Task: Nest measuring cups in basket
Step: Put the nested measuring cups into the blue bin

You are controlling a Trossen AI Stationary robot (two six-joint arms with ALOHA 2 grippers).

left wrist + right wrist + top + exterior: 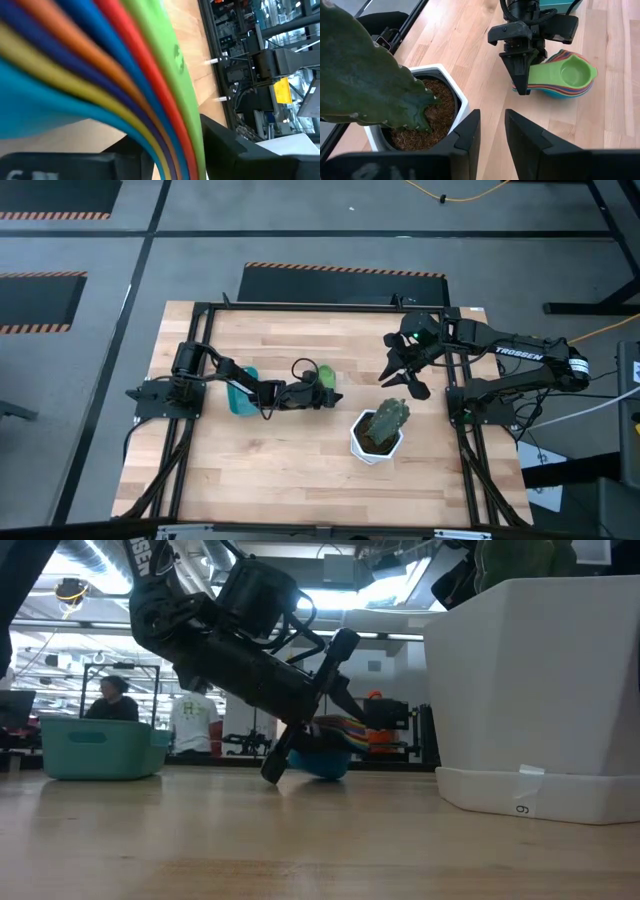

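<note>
Left gripper [522,75] reaching down at the handle end of the measuring cups [565,75], fingers straddling the stacked handles, partly apart, though can't quite tell if actually pinching yet. Cups sitting nested on the wooden table [290,450], smooth glossy plastic, green one on top, red, orange, yellow and blues fanning out underneath like a rainbow. Teal basket [241,392] resting just behind that arm, rectangular, with handle slots in its walls. Right gripper [492,131] hovering beside the white hexagonal pot [447,82] with its matte green cactus [360,75], fingers slightly apart, holding nothing.
</note>
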